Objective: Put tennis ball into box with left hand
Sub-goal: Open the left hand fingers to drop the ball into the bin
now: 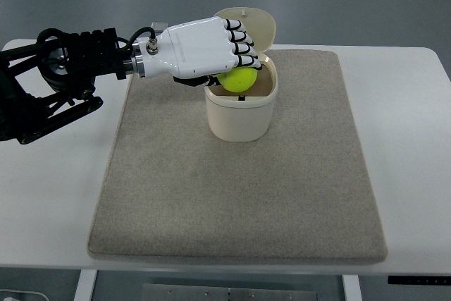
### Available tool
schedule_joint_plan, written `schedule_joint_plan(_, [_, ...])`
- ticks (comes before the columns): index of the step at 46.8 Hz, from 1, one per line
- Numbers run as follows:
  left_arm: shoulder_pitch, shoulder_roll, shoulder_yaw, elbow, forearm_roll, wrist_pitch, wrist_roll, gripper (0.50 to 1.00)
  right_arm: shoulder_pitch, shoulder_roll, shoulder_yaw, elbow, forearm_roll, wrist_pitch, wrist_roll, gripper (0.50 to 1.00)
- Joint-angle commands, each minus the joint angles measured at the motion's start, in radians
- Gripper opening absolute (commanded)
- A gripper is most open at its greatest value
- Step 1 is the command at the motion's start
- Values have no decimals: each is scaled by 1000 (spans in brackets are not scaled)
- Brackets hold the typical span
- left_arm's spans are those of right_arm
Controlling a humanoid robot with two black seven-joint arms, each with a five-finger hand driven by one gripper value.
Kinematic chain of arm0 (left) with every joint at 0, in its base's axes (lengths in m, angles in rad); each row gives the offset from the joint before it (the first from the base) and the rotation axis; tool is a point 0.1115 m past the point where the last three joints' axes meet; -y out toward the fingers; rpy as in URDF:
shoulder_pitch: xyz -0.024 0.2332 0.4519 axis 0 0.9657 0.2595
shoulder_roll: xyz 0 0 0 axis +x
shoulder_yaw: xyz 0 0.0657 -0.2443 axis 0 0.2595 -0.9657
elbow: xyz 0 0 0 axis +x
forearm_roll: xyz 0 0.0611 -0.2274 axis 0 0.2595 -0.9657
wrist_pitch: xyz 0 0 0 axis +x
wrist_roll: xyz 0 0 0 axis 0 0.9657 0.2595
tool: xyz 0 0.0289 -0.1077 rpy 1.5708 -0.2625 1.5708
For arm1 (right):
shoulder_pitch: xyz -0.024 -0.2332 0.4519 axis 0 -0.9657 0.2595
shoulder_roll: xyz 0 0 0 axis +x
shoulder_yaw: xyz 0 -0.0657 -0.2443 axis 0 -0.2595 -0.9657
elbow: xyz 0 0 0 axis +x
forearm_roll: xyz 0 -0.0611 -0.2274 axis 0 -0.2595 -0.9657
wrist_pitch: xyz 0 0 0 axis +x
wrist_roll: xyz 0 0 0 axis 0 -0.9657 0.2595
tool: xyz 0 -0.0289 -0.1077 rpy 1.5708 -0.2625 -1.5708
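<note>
Top view, the only angle on offer: the left hand (211, 48) reaches in from the left edge on its black arm, white palm turned down, fingers (239, 41) curled over the tennis ball (239, 80) and pinching it from above. The ball sits right at the mouth of the box (239, 114), a cream tub standing on the grey mat (232, 195), which lies on the white table (416, 153). The box's lid (255, 25) is flipped up behind it, partly hidden by the knuckles. The ball's yellow-green underside pokes out beneath the fingers, over the opening and slightly toward its left half; whether it already touches the rim is hard to tell. No right hand shows anywhere.

By my read, this is the release step: carry done, ball poised above the opening. The next move calls for the fingers to spread cleanly so the ball falls inside, perhaps after a small nudge rightward to centre it, and then a lift away without clipping the lid or tipping the light-looking tub.
</note>
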Motion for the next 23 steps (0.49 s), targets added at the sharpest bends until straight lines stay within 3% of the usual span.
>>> schedule_joint_plan(1, [0, 1, 0, 0, 0, 0, -1, 829, 0, 0, 1, 0, 0, 0, 0, 938])
schedule_joint_plan(10, [2, 6, 1, 0, -3, -2, -2, 857, 0, 0, 0, 0, 0, 0, 0, 938])
schedule_joint_plan(16, [2, 7, 1, -2, -5, -2, -2, 958, 0, 0, 1, 0, 0, 0, 0, 938])
schedule_joint_plan(23, [3, 21, 1, -11, -5, -2, -9, 962, 0, 0, 0, 0, 0, 0, 0, 938])
